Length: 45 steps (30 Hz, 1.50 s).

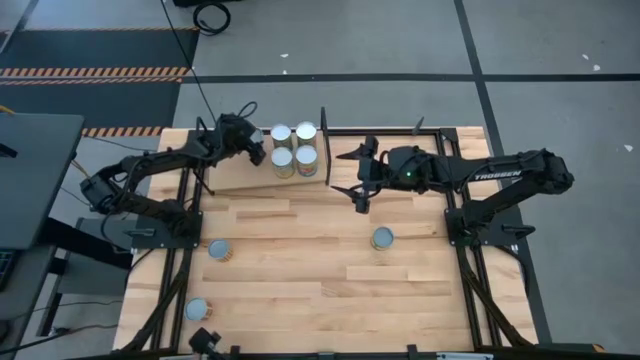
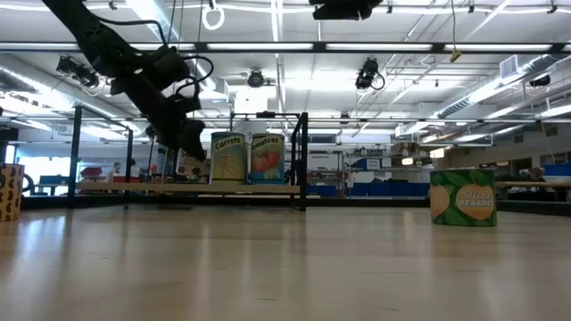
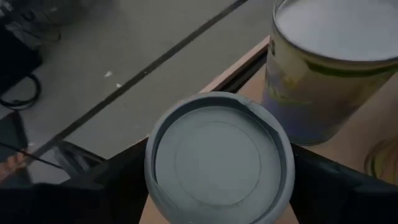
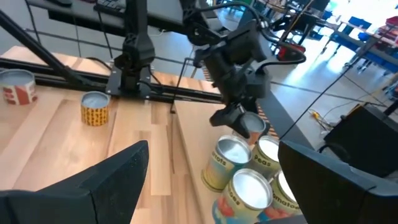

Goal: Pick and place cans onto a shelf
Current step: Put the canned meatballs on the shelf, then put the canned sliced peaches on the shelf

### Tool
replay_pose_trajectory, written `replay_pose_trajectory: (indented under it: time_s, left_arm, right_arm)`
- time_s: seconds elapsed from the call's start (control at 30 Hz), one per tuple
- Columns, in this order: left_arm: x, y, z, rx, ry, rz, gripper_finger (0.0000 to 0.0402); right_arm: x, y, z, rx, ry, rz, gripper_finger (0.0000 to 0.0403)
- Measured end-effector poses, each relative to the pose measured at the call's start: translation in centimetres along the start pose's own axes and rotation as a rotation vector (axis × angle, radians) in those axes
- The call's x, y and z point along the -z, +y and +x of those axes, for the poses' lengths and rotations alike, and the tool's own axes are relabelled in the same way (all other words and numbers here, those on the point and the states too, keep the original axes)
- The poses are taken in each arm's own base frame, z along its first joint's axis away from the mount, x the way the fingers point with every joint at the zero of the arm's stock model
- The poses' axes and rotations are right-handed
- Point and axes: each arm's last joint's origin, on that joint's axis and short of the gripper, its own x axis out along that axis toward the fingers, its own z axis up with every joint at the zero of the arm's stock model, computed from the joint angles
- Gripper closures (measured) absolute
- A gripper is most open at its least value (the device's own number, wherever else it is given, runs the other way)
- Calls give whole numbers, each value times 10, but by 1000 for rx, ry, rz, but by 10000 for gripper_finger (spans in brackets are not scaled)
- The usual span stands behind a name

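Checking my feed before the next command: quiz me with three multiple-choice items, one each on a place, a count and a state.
1. Where is the left claw?
A) at the shelf, beside the cans standing there
B) at the table's front edge
C) beside the right arm's base

2. How many loose cans stand off the shelf?
A) one
B) three
C) five

3. The right claw is:
A) shut on a can
B) open, empty
C) out of view

1 A: it grips the held can there.
2 B: loose cans.
3 B: fingers spread, nothing between.
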Motion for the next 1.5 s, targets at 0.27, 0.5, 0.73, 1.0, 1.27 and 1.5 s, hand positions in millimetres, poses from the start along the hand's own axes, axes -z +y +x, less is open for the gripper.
replay_pose_trajectory:
  time_s: [0.27,0.5,0.73,1.0,1.27,1.5]
  left_arm:
    - [7,10,12,105,20,-6,85]
    - [10,8,25,104,16,9,86]
    - [8,7,22,105,6,19,110]
    - [10,6,22,122,17,20,29]
    - [7,0,18,138,4,16,3]
    - [-2,3,-4,86,-29,18,2]
  right_arm:
    - [-2,5,-1,-8,-13,12,37]
    - [-2,5,-1,-7,-5,34,37]
    - [1,6,-1,-12,21,69,37]
    - [1,7,-1,-53,17,91,37]
    - [1,7,-1,-54,18,95,37]
    - [2,4,-1,-45,20,99,37]
